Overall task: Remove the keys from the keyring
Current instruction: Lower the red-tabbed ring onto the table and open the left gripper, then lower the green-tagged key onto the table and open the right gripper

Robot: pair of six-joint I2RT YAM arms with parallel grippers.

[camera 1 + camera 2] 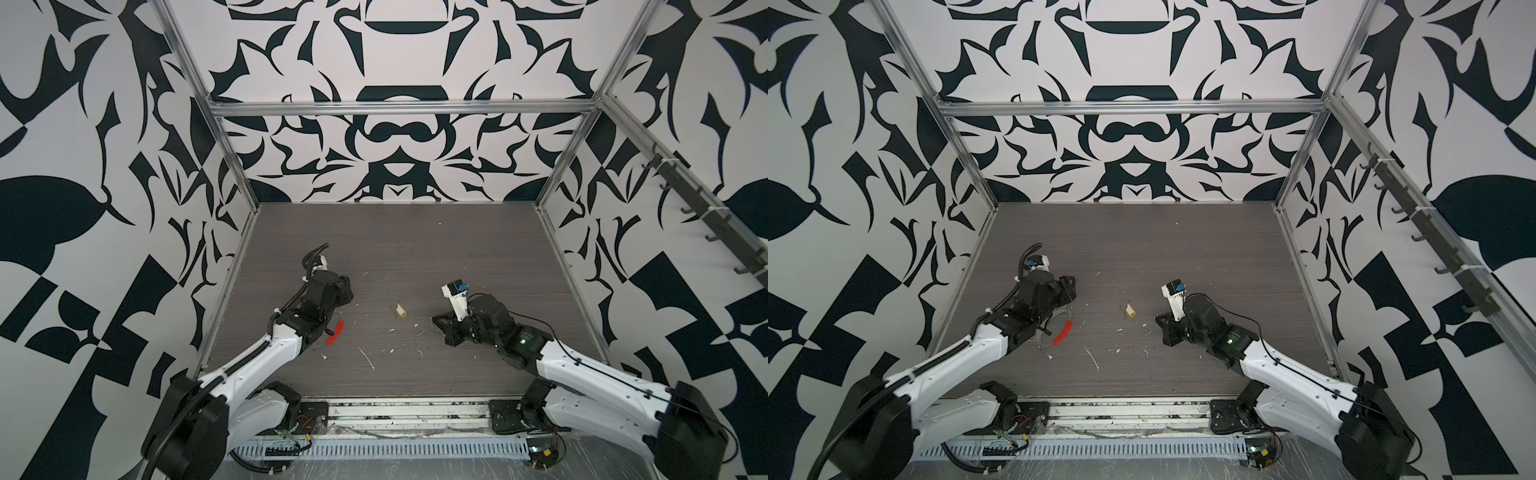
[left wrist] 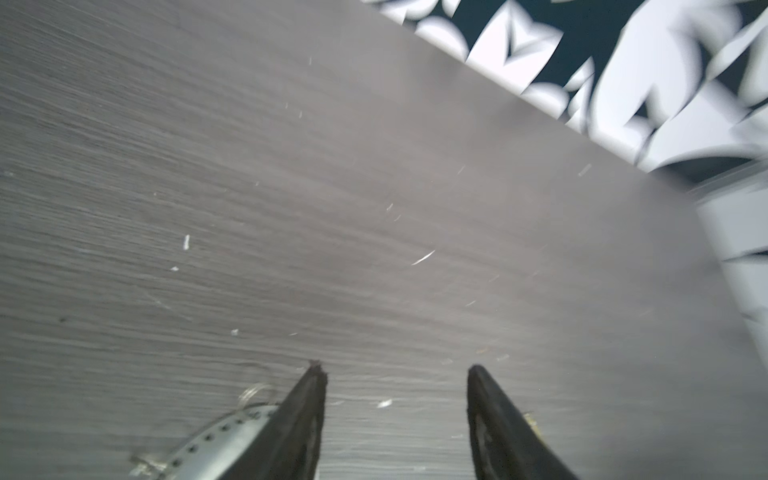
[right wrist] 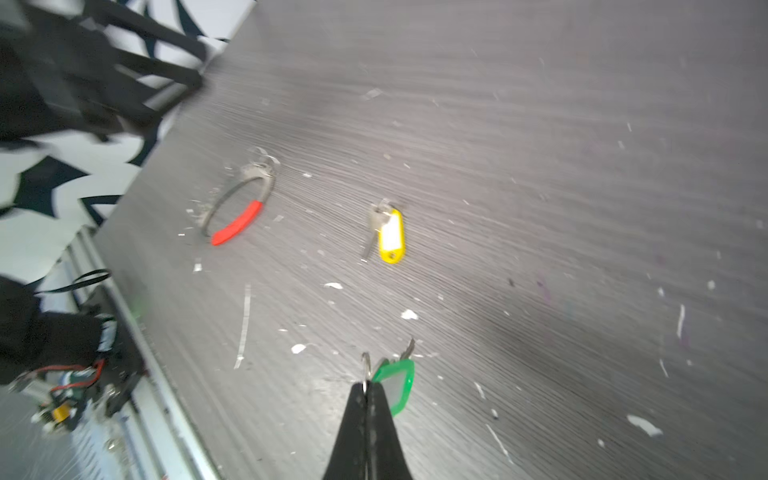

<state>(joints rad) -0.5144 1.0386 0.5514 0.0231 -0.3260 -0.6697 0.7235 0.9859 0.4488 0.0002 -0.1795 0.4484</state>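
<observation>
The left end effector (image 2: 395,368) is seen released in the left wrist view, its two dark fingers (image 2: 305,415) set apart with bare counter (image 1: 415,249) between them and nothing grasped. Just beside one finger, a pale perforated stretch of the keyring (image 2: 216,436) is partly covered by it; whether the two touch cannot be told. In both top views the keyring (image 1: 336,332) (image 1: 1063,332) is found lying flat on the left side of the counter, half hidden under the left arm's wrist, with its red segment (image 3: 237,224) turned toward the middle. The right end effector (image 3: 368,384) is shown clenched in the right wrist view, its fingertips pinched on the small silver ring (image 3: 365,365) of the green key tag (image 3: 397,384). That tag hangs to one side of the tips, off the keyring and well apart from it; whether it rests on the counter cannot be told. The yellow key tag (image 1: 401,309) (image 1: 1131,310) (image 3: 391,235) is seen lying loose near the middle of the counter, between the two arms and clear of the keyring, with a grey metal piece (image 3: 372,232) against it. White flecks (image 3: 409,314) are scattered over the dark wood-grain surface.
</observation>
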